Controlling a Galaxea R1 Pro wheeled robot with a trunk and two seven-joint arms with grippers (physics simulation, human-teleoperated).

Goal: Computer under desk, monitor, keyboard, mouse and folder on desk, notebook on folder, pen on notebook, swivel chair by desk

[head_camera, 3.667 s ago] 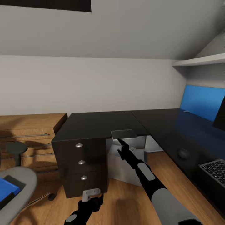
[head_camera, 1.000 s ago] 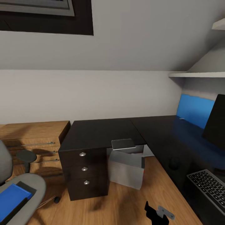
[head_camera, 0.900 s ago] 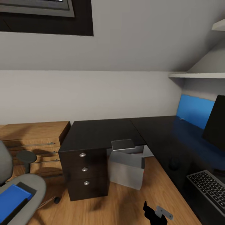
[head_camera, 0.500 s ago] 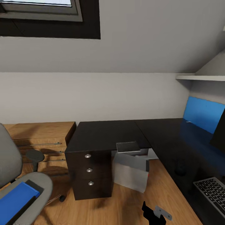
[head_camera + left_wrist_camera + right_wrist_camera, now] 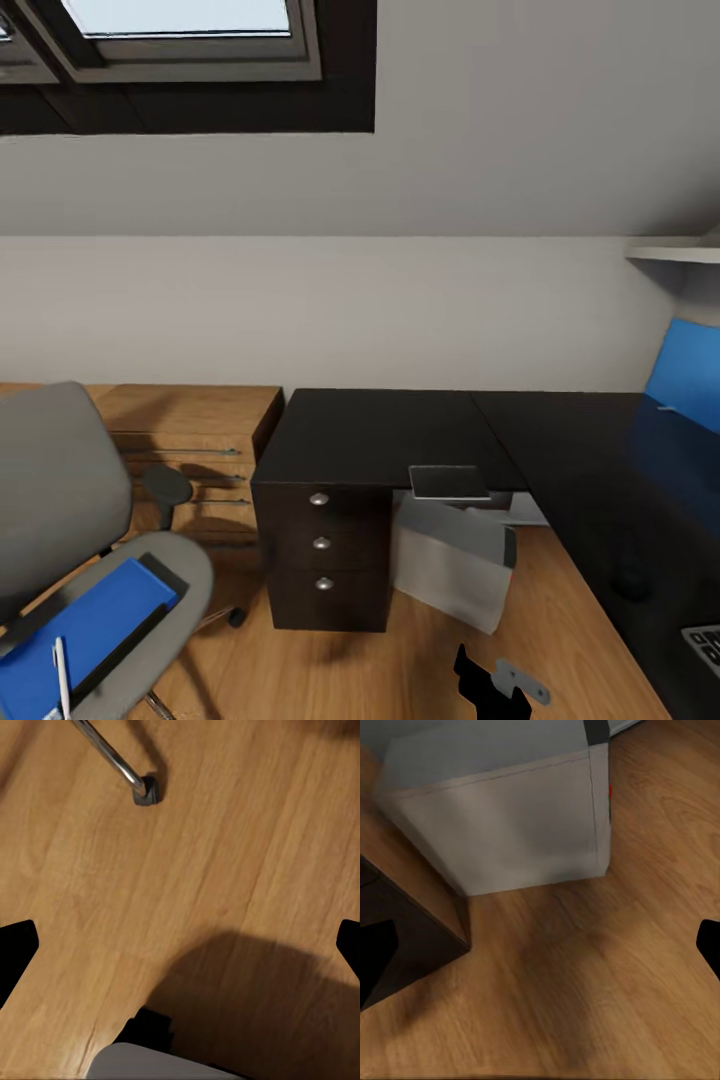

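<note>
The grey swivel chair (image 5: 60, 480) stands at the left, and the blue folder (image 5: 90, 625) lies on its seat with a thin white pen (image 5: 62, 675) on it. The small dark notebook (image 5: 448, 482) rests at the black desk's (image 5: 390, 430) front edge. Beneath it, the grey computer (image 5: 450, 565) (image 5: 502, 817) sits on the floor. A keyboard corner (image 5: 706, 640) and a faint dark mouse (image 5: 632, 585) show at the right. The monitor is out of view. My right gripper (image 5: 500, 685) (image 5: 540, 952) hangs open and empty over the floor. My left gripper (image 5: 180, 952) is open above the floor near a chair caster (image 5: 144, 789).
The black drawer unit (image 5: 322, 545) (image 5: 405, 937) stands beside the computer. A low wooden shelf unit (image 5: 190, 430) is behind the chair. A blue wall panel (image 5: 690, 385) backs the desk at the right, and a skylight (image 5: 180, 30) is overhead. Wooden floor lies between chair and desk.
The camera has backed off and turned left, bringing more of the chair and folder into view and losing the monitor. My right arm has drawn back from the notebook, which stays on the desk edge.
</note>
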